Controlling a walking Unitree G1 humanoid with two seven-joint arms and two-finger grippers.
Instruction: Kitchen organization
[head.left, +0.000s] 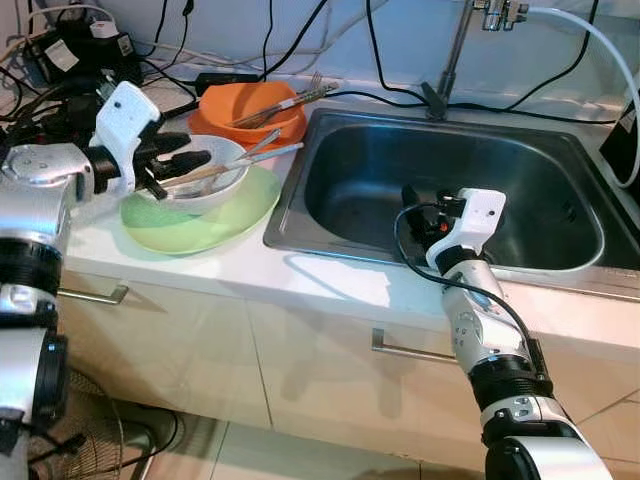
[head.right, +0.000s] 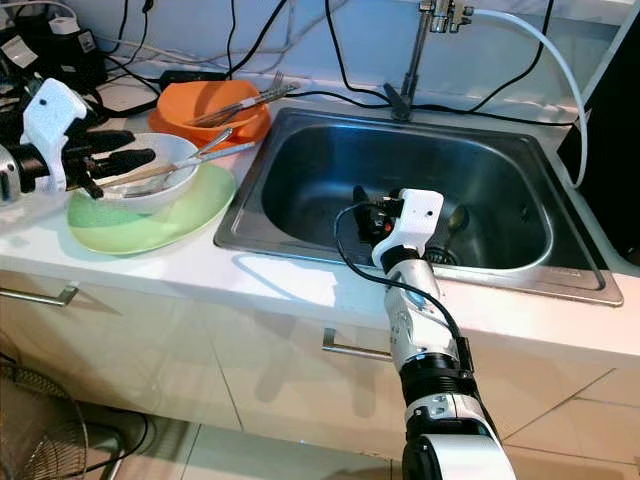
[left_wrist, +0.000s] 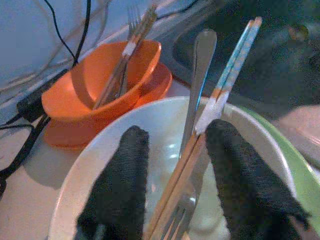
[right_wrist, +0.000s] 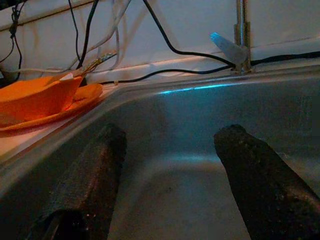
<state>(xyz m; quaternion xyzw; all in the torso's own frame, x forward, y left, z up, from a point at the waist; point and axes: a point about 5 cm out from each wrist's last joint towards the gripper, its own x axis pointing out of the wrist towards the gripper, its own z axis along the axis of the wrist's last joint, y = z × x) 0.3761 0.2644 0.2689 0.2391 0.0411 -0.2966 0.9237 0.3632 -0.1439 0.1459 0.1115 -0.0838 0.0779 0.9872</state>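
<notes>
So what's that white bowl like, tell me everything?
The white bowl looks like glossy ceramic, round and shallow. It sits upright on a pale green plate on the counter, left of the sink and just in front of an orange bowl. Inside lie chopsticks, a spoon and a fork, their ends sticking out over the rim. The left gripper reaches in, its fingers open around the chopsticks.

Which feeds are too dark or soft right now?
Right wrist view: dim, blue-tinted inside the sink, fingers soft. Left wrist view: shaded, close fingers blurred, chopsticks readable. Eye views: bright and sharp, with glare on the white counter.
</notes>
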